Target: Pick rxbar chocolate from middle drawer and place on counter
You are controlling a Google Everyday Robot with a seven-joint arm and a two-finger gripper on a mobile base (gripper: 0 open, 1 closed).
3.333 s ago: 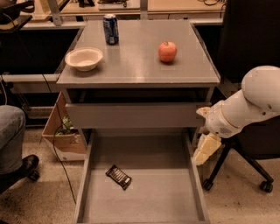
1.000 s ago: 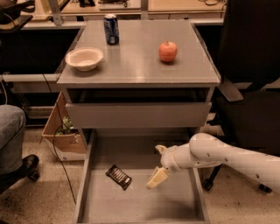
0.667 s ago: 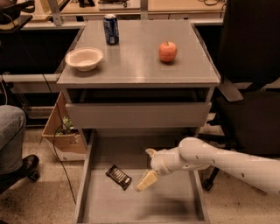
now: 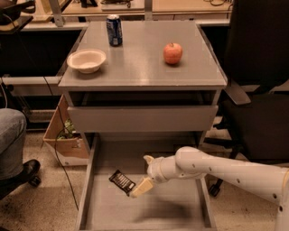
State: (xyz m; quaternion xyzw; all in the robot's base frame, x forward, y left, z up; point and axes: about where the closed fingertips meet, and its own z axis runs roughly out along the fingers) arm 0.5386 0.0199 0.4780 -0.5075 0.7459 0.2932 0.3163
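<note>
Claw [image 4: 141,187] positioned at rxbar chocolate [image 4: 121,181] in open middle drawer [image 4: 86,194].
The bar is found flat on the drawer floor, left of centre, with the claw tip just beside its right end. The claw is spread. 1 apple [image 4: 173,53] is noted on the counter surface [image 4: 135,67].

Office, swivel chair [image 4: 257,67], desks [image 4: 189,5], jaws over middle drawer [image 4: 180,208]

Counter [image 4: 135,72] on top: can [image 4: 114,30] back left, bowl [image 4: 86,60] front left, apple [image 4: 173,53] right. Upper drawer [image 4: 142,118] under it. Middle drawer [image 4: 180,212] pulled out below, nearer the camera. Rxbar chocolate [image 4: 122,181] on its floor, left of centre. Gripper [image 4: 140,188] over the drawer, just right of the bar.
</note>
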